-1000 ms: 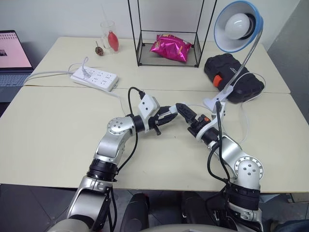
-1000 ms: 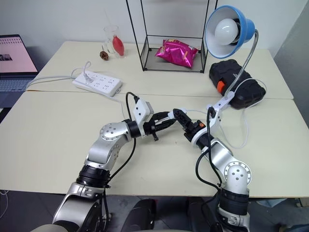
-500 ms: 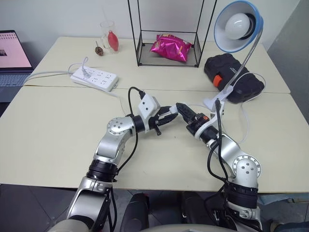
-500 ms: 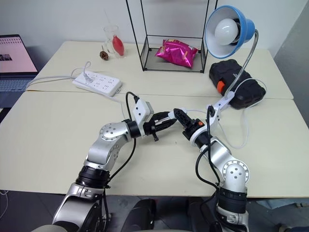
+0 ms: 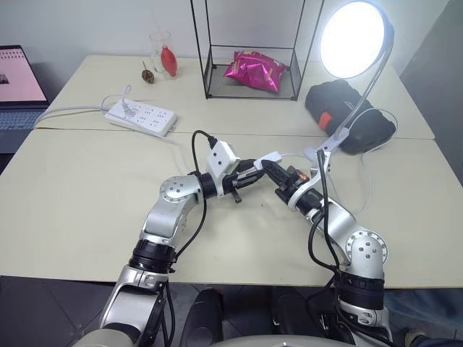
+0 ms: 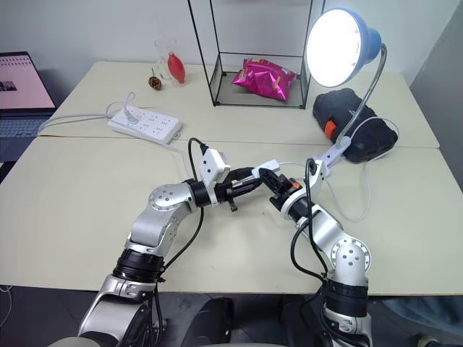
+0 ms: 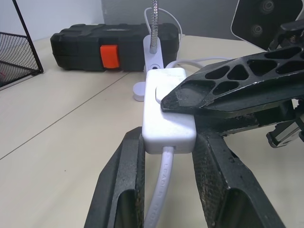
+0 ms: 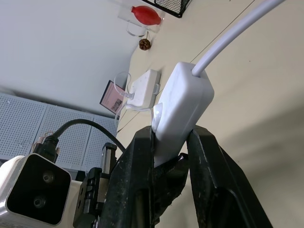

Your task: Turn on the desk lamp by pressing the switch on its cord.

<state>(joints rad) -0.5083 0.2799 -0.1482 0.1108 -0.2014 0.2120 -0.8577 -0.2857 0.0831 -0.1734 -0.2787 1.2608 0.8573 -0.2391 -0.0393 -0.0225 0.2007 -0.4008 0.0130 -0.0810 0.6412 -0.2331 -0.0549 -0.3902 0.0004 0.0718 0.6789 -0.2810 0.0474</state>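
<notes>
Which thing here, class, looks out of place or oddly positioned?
The switch is off the table, pinched between the left gripper and right gripper. Otherwise nothing stands out; the desk lamp is lit.

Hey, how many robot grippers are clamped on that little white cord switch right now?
2. The left gripper holds the switch at its cord end, and the right gripper pinches it from the opposite side, above the table between the two arms.

Beige tables (image 5: pixel 79 188), white wall (image 5: pixel 87 25)
</notes>
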